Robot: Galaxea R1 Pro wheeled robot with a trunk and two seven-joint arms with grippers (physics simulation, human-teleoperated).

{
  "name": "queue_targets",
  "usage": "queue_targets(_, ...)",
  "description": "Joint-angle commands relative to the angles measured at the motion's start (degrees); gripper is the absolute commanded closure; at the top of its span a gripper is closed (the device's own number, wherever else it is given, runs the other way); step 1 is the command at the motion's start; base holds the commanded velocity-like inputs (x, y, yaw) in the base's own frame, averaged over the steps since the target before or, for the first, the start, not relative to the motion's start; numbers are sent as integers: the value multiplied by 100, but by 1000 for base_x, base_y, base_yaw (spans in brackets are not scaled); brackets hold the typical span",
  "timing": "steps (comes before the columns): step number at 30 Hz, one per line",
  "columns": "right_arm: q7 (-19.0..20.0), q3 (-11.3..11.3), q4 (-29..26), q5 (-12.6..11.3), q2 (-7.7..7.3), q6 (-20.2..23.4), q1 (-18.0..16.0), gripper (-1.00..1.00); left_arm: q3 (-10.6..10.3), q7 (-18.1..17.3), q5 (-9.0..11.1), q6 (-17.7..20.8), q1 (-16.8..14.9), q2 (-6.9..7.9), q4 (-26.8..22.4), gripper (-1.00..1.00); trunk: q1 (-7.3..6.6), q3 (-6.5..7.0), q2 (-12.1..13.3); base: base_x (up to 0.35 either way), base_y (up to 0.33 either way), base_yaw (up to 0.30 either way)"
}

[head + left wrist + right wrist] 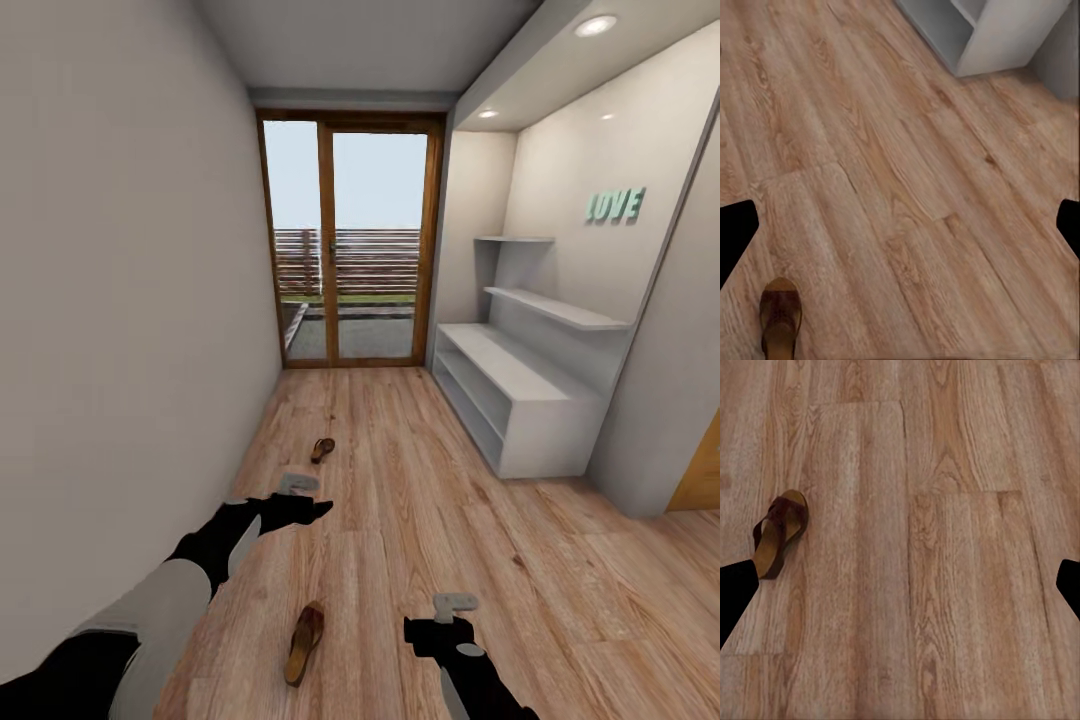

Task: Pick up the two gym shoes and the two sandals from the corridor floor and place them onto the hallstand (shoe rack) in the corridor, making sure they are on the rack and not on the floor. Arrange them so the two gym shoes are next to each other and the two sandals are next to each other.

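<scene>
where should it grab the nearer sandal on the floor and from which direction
Probably from straight above, pinching the near sandal across its narrow width near the middle, around the strap. It lies flat on the floor, long axis running roughly away from the robot, so the jaws should close side to side. The right gripper hangs close beside it; both grippers look open and empty.

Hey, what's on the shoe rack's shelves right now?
The shoe rack has a bare top, and nothing shows in the visible parts of its tiers. Their inner depths are hidden. Both sandals lie on the floor.
</scene>
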Motion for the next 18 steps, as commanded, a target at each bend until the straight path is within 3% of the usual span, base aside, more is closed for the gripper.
queue_targets(1,-26,11,-7,30,0,48,-5,-100,-64,-79,-42,62,-35,-23,-13,-100,0,-7,-4,0,0,0)
queue_targets(9,-10,13,5,28,0,66,-17,-100,-467,-452,-185,248,-158,-109,-68,-100,0,-7,-4,0,0,0)
queue_targets(14,11,14,36,28,0,62,-18,-100,-540,-517,-205,275,-141,-110,-90,-100,0,-7,-4,0,0,0)
queue_targets(18,22,96,3,-25,0,-67,-19,-100,-490,-453,-222,158,-11,22,-124,-100,0,-7,-4,0,0,0)
